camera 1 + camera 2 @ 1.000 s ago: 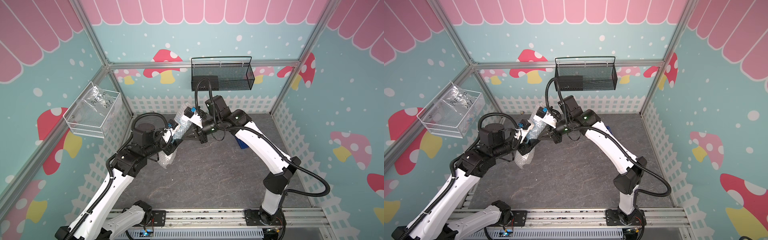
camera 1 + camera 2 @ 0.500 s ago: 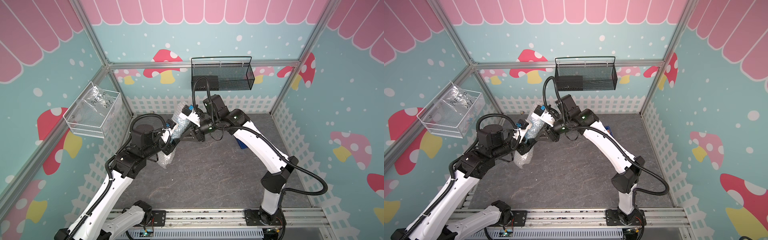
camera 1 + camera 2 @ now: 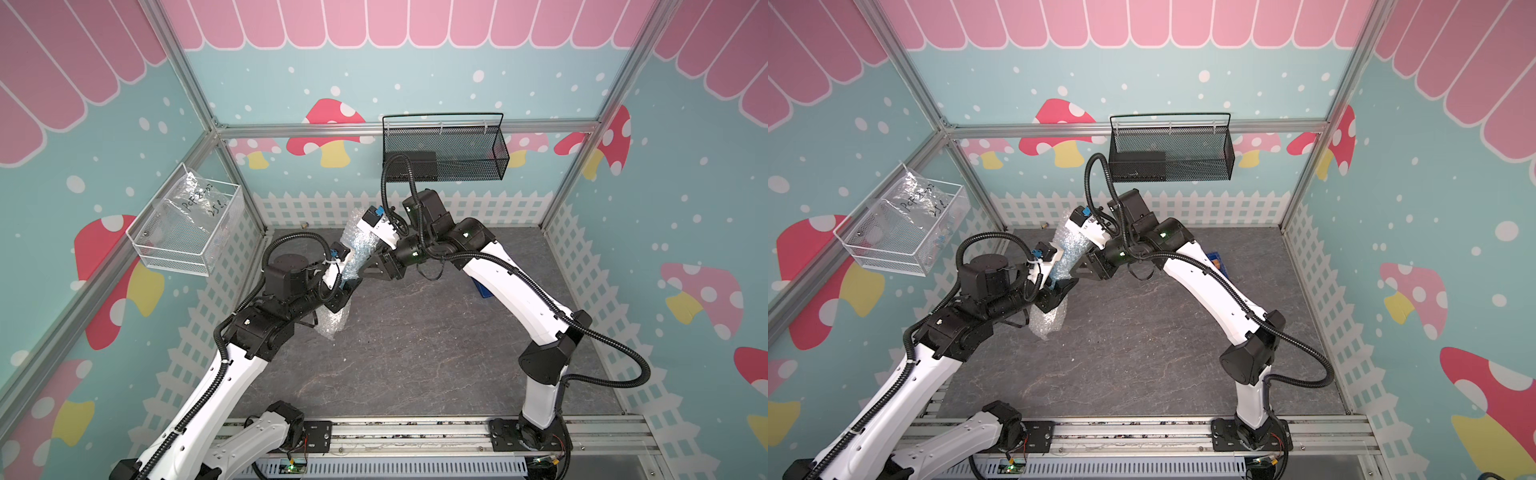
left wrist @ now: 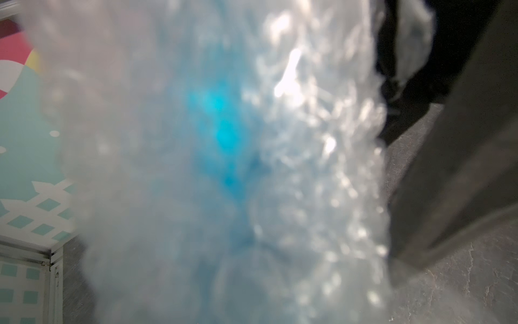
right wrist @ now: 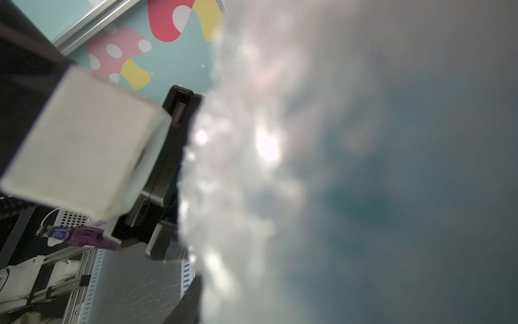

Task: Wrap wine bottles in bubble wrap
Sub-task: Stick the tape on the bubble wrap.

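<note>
Slippage is the main hazard here. The clear, whitish-glinting sheet of small-bubble plastic wrap (image 3: 358, 249) is rolled around the small clear bottle of bright blue liquid (image 4: 221, 131). The bundle hangs tilted in the air over the ten o'clock part of the grey stone-patterned tabletop (image 3: 415, 353).

In both top views the left gripper (image 3: 345, 286) is clenched on the lower part of the bundle. A loose tail of wrap (image 3: 332, 323) droops beneath it toward six o'clock, and whether that tail touches the tabletop is unclear. The right gripper (image 3: 1084, 266) sits against the bundle from its three o'clock side. Its jaws are opening to release the plastic.

If only one claw carries the load, the slick plastic could let the bottle slide out of the tilted roll and drop. The unsecured tail could also unroll and undo the layers already wound. With both claws this close together, a small misjudged move could knock one into the other or tug the sheet askew.
</note>
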Motion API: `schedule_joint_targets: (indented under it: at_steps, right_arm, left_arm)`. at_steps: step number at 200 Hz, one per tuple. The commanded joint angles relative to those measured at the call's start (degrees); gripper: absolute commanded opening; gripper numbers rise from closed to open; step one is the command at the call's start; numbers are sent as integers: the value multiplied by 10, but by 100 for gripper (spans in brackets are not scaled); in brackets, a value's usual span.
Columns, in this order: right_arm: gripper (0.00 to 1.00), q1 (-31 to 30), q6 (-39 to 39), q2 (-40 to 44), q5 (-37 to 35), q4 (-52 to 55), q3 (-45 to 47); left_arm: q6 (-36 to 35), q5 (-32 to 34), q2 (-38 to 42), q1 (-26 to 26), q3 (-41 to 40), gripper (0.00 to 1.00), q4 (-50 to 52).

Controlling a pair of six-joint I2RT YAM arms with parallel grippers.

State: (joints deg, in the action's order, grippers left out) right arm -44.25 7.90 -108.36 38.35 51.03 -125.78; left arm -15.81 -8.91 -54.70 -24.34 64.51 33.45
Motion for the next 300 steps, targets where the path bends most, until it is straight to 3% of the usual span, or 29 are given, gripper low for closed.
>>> schedule_joint_targets:
  at_steps: [1,66,128,203,233,251,267,300]
  right_arm:
    - [38,2,26,-28,-59,-61,-10]
    - [40,-12,-3,-10,27,-56,-9]
    - [45,-14,-15,30,64,-66,22]
    - [52,-40,49,33,56,-142,46]
    - [46,-50,59,51,23,-155,71]
    - [35,-50,59,64,5,-153,76]
    - [33,-51,61,75,10,-163,84]
    - [45,-59,54,84,24,-172,93]
  left_arm:
    - [-14,-77,38,-14,10,0,-68]
    - [-15,-60,42,-14,-4,0,-79]
    - [-13,-55,38,-14,0,0,-77]
    - [-9,-30,32,-14,1,0,-76]
    - [-6,-2,26,-14,0,0,-81]
    - [-4,3,26,-14,-3,0,-86]
    - [-1,3,26,-14,-8,0,-89]
    - [2,2,28,-14,-8,0,-89]
